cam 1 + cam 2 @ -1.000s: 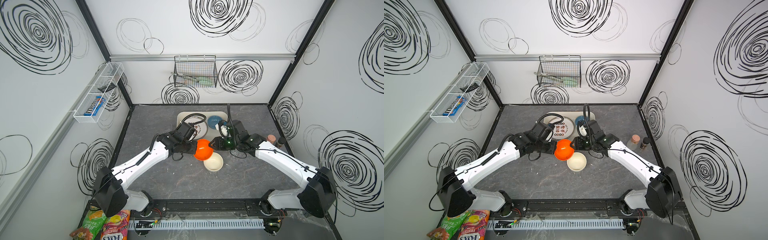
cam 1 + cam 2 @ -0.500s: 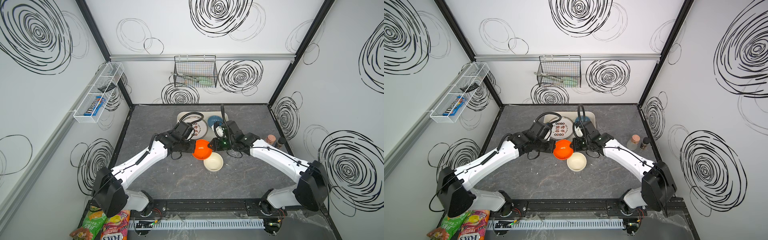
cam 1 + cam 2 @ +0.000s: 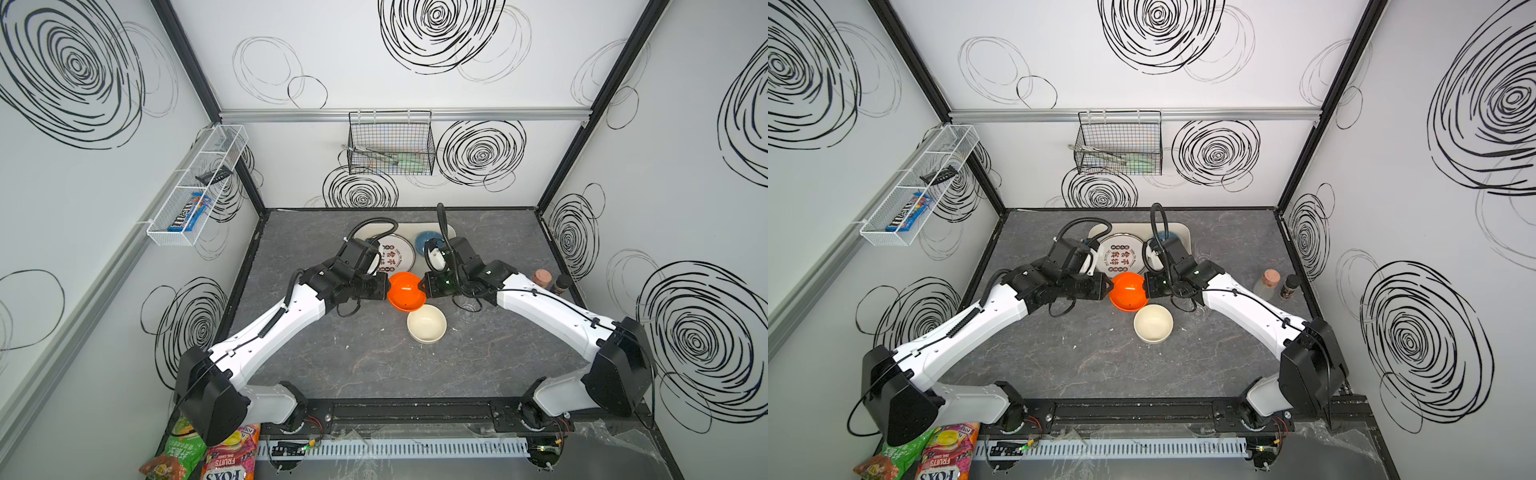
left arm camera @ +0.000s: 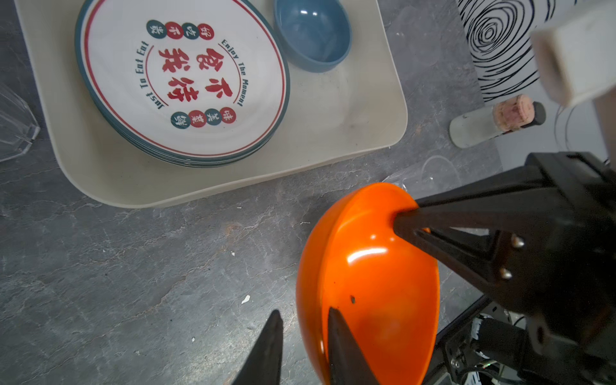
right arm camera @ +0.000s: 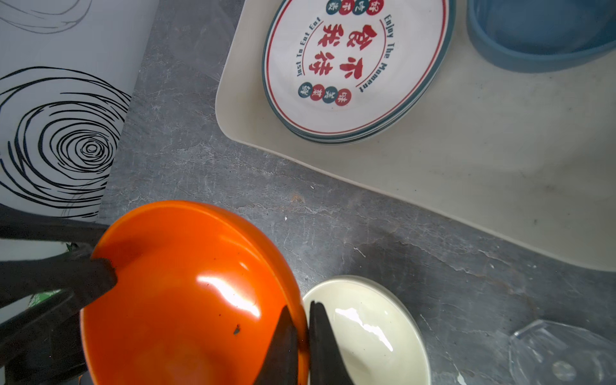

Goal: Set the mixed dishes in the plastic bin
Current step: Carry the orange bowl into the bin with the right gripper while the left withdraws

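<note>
An orange bowl (image 3: 405, 291) (image 3: 1127, 291) hangs tilted above the table, between the two grippers and just in front of the plastic bin (image 3: 415, 227) (image 4: 333, 110). My right gripper (image 5: 301, 310) (image 3: 423, 289) is shut on the bowl's rim. My left gripper (image 4: 305, 320) (image 3: 388, 289) is open, with one finger inside the bowl and the other standing off its outer wall. A cream bowl (image 3: 427, 323) (image 5: 366, 333) sits on the table below. In the bin lie stacked plates (image 4: 186, 76) (image 3: 395, 255) with red characters and a blue bowl (image 4: 313, 33).
Clear cups (image 5: 560, 353) (image 4: 13, 123) lie on the table on either side of the bin. Two bottles (image 3: 542, 277) stand by the right wall. A black wire basket (image 3: 390, 143) hangs on the back wall, and a white mesh rack (image 3: 195, 187) on the left wall.
My right gripper has come in and shut on the orange bowl's rim. My left gripper, shut on the bowl before, has opened. The bowl has shifted slightly toward the bin.
</note>
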### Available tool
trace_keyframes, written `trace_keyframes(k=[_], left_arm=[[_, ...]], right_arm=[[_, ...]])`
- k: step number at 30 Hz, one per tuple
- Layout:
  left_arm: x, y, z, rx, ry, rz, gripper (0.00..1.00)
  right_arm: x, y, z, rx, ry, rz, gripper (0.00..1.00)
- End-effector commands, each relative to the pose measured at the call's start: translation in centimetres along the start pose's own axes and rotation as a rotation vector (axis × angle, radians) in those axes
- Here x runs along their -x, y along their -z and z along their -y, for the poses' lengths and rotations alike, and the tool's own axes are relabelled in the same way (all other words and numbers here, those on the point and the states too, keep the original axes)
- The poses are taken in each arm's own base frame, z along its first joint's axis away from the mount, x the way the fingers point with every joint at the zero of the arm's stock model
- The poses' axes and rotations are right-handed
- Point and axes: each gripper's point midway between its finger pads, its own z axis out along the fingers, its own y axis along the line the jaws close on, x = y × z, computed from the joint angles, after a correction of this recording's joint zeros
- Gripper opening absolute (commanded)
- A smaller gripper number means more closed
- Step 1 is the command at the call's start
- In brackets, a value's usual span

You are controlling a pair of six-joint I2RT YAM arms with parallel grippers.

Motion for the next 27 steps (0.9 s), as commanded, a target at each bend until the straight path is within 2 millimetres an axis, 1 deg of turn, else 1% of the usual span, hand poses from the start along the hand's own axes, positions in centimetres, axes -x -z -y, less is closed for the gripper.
trace_keyframes(k=[1, 6, 11, 13, 18, 27], left_arm=[[0.0, 0.8, -1.0, 0.01, 0.029, 0.013, 0.31], [0.4, 1.8, -1.6, 0.01, 0.047, 0.041, 0.38], [0.3, 2.7, -2.4, 0.01, 0.072, 0.065, 0.46], [0.1, 3.1, -2.8, 0.004, 0.089, 0.077, 0.52], [-0.8, 3.7, -3.9, -0.013, 0.133, 0.099, 0.58], [-2.2, 4.7, -5.4, -0.028, 0.193, 0.116, 0.62]], right_arm=[[1.7, 0.6, 0.3, -0.042, 0.019, 0.041, 0.0], [2.6, 0.4, 1.1, -0.099, 0.031, 0.049, 0.0], [4.2, 0.3, 2.3, -0.14, 0.021, 0.065, 0.0], [5.0, 0.3, 3.2, -0.156, 0.007, 0.073, 0.0], [7.5, 0.4, 5.4, -0.197, -0.033, 0.097, 0.0], [11.5, -0.6, 10.2, -0.287, -0.115, 0.122, 0.0]])
